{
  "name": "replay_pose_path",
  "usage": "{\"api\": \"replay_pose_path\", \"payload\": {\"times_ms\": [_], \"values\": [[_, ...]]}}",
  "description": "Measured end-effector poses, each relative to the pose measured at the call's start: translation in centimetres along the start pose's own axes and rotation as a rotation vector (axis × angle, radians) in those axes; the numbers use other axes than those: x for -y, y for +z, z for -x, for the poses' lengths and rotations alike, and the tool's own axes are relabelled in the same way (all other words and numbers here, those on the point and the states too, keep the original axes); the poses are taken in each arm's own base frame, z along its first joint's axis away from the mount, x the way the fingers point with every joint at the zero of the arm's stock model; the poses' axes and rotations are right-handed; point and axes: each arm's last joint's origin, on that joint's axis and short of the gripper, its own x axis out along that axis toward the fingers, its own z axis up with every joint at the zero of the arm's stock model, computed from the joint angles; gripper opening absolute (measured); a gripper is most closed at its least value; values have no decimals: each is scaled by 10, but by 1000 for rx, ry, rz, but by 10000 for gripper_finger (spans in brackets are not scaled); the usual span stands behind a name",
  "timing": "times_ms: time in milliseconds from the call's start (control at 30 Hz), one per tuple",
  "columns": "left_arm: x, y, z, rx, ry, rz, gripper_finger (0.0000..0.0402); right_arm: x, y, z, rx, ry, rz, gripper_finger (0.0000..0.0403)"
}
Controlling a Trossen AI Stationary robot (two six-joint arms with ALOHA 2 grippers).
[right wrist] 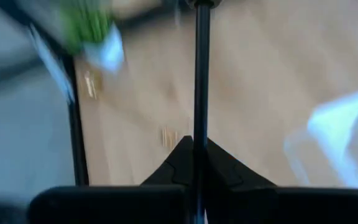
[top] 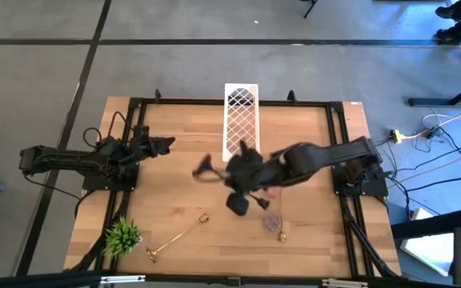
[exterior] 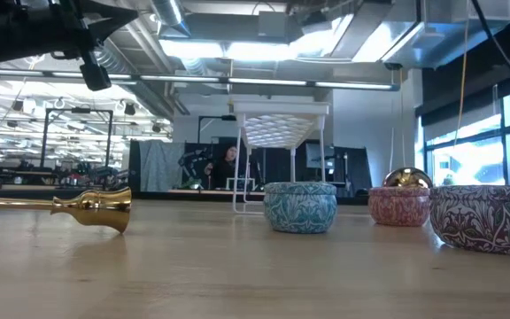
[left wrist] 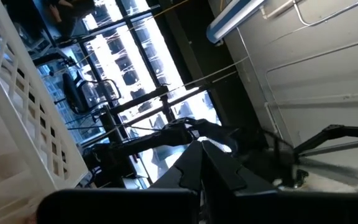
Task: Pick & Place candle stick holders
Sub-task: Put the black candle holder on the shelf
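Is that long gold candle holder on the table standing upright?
No, the gold holder lies flat on its side on the wooden table, near the green plant.

Off-task items on my table

I see a green plant tuft [top: 122, 235], a white lattice rack [top: 242, 120], and three patterned tins [exterior: 300, 206] in a triangle.

Right arm reaches from three o'clock to table centre, right gripper [right wrist: 193, 152] clamped tight; left arm waits at nine o'clock, left gripper [top: 165, 145] closed
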Motion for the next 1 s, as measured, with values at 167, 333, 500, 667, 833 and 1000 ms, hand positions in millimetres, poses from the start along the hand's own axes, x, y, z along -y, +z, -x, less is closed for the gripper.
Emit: {"api": "replay_pose_path", "payload": {"times_ms": [167, 333, 500, 667, 833, 1000], "values": [[2, 1, 0, 7, -16, 3, 1, -4, 42, 48, 320, 12, -48, 11], [4, 2, 0, 19, -43, 8, 1, -6, 68, 79, 582, 96, -102, 11], [5, 2, 0, 14, -48, 20, 1, -3, 91, 103, 811, 187, -158, 11], [4, 1, 0, 6, -48, 45, 1, 3, 110, 121, 1046, 206, -88, 11], [5, 0, 0, -35, -63, 93, 1, 4, 118, 133, 1200, 163, 191, 11], [6, -1, 0, -83, -79, 166, 1, 3, 114, 129, 1163, -70, 539, 11]]}}
